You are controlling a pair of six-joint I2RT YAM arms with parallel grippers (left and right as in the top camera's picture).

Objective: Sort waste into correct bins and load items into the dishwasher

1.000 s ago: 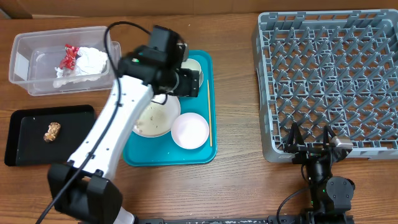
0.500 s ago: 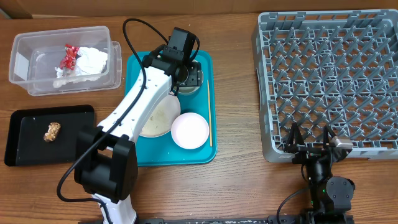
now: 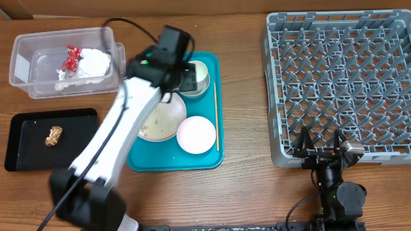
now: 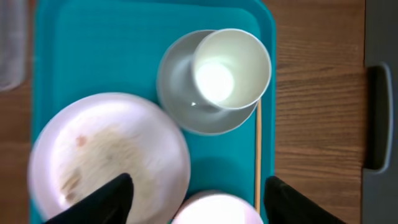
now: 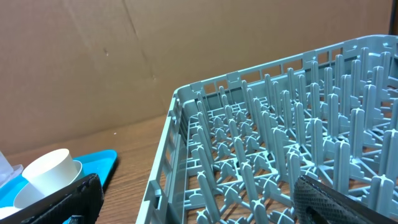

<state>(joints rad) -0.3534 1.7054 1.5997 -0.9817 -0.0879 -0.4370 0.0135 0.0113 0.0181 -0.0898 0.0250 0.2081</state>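
**Q:** Left gripper point(image 4: 198, 182), state?

**A:** Your jaws stand wide apart and hold nothing. They hang over the teal tray point(image 4: 124, 56).

**Q:** Where is the white cup point(image 4: 231, 67) relative to it?

**A:** Ahead of your fingertips and well apart from them, nearer the finger at the wrist view's right. It sits upright, mouth up, in the grey bowl point(image 4: 180, 102). The smeared plate point(image 4: 109, 155) lies under and just ahead of the other finger. A chopstick point(image 4: 257, 155) runs just inside the right-hand finger.

**Q:** Right gripper point(image 5: 196, 180)?

**A:** Also spread wide, empty. The dish rack point(image 5: 280, 155) is directly ahead of it, near corner close to the fingers.
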